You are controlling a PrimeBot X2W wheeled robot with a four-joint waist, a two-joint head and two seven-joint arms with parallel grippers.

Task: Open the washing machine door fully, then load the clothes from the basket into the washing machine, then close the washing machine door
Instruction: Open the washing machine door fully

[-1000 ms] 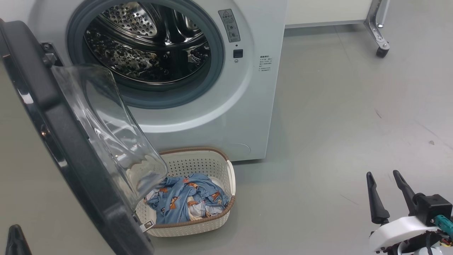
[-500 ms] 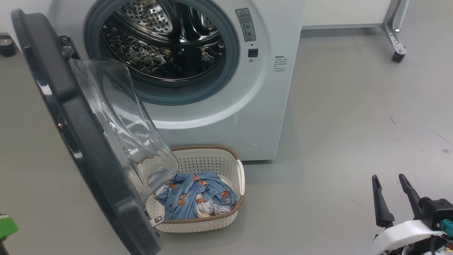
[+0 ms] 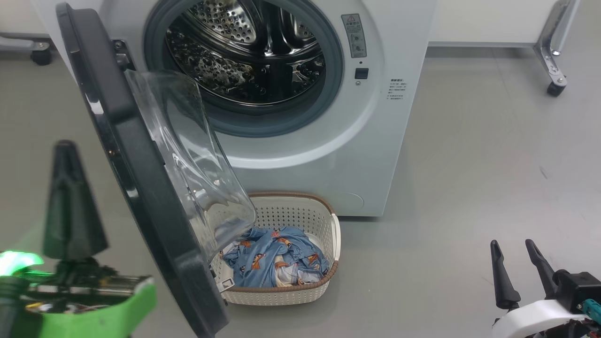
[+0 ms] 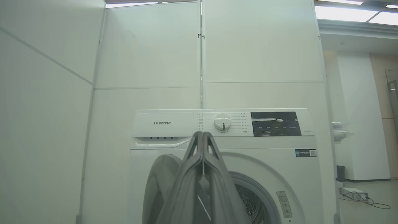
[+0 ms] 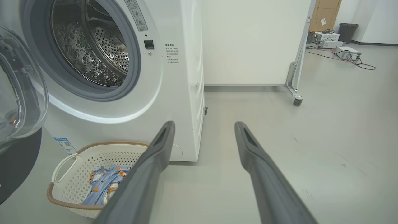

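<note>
The white washing machine [image 3: 328,141] stands with its steel drum exposed. Its black washing machine door [image 3: 141,188] is swung out to the left, the clear porthole bulging over the basket [image 3: 300,211]. That cream basket sits on the floor against the washer's front, with the light blue printed clothes [image 3: 277,263] inside. My left gripper [image 3: 65,145] is shut and empty, raised left of the door's outer face; its own view has the left gripper [image 4: 202,133] pointing at the control panel. My right gripper [image 3: 511,242] is open over bare floor, far right of the basket; the right gripper [image 5: 204,124] points past the washer's corner.
A wheeled metal leg [image 3: 556,87] of a white partition stands at the back right, and another caster [image 3: 40,56] at the back left. Grey floor stretches to the right of the washer. Equipment boxes with cables [image 5: 345,53] and a bin [image 5: 346,32] lie far off.
The head camera has moved, so the whole scene sits further right. My left gripper has risen into the lower left of the head view, still shut. The right gripper holds its place.
</note>
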